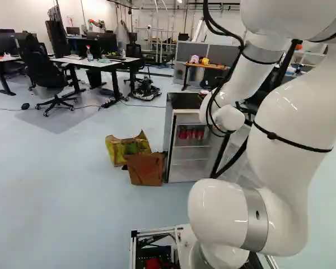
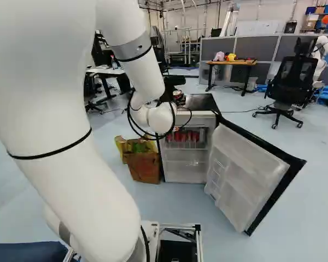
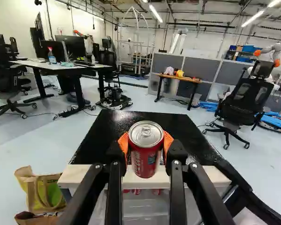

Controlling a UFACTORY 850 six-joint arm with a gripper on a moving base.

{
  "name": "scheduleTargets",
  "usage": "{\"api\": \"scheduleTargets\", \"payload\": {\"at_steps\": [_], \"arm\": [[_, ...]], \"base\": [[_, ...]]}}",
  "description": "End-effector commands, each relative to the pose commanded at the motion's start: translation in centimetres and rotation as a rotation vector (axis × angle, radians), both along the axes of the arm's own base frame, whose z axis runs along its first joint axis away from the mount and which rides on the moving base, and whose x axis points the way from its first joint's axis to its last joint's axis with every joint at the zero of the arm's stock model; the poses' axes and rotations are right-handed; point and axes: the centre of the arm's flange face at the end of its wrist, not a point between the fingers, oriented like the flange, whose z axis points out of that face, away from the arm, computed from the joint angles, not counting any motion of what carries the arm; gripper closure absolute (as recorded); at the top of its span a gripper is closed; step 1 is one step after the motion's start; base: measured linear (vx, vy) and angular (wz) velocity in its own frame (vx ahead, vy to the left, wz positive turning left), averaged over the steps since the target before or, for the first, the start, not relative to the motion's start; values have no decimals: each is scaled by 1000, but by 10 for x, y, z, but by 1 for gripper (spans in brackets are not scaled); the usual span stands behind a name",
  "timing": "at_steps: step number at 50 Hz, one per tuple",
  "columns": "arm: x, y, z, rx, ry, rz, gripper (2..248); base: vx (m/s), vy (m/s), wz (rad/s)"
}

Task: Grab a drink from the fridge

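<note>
The white arm [image 1: 288, 123] rises from its joint at the foot of the base views and reaches forward to carry the jaws; a long white-topped counter [image 3: 61, 66], with monitors and bottles on it, stands well beyond the jaws, off their left side; a smaller wood-topped counter [image 3: 182, 78] stands well ahead of them, against grey partitions; the fridge [image 3: 100, 136] lies just ahead of and below the jaws, its glossy black top stretching away from them; its door [image 2: 246, 174] hangs wide open, below the jaws and off their right side; a black office chair [image 3: 241, 103] stands farther off on that same side.

A yellow-green bag [image 3: 40, 187] sits on the floor, lower than the jaws and to their left, beside the fridge; a brown bag [image 1: 147, 170] is just beside it, nearer the base; red cans [image 1: 191, 133] stand on the upper shelf inside the fridge, lower than the jaws.

The drink, a red can [image 3: 144, 152], is between the jaws, lid up; they are clamped on it, an orange pad [image 3: 124, 144] pressing each side; whether its base touches the fridge I cannot tell.
</note>
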Motion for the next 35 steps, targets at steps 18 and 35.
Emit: {"api": "scheduleTargets", "payload": {"at_steps": [18, 35], "arm": [[29, -3, -2, -2, -5, 14, 156], [56, -6, -5, -4, 0, 25, 156]], "base": [[0, 0, 0], [0, 0, 0]]}}
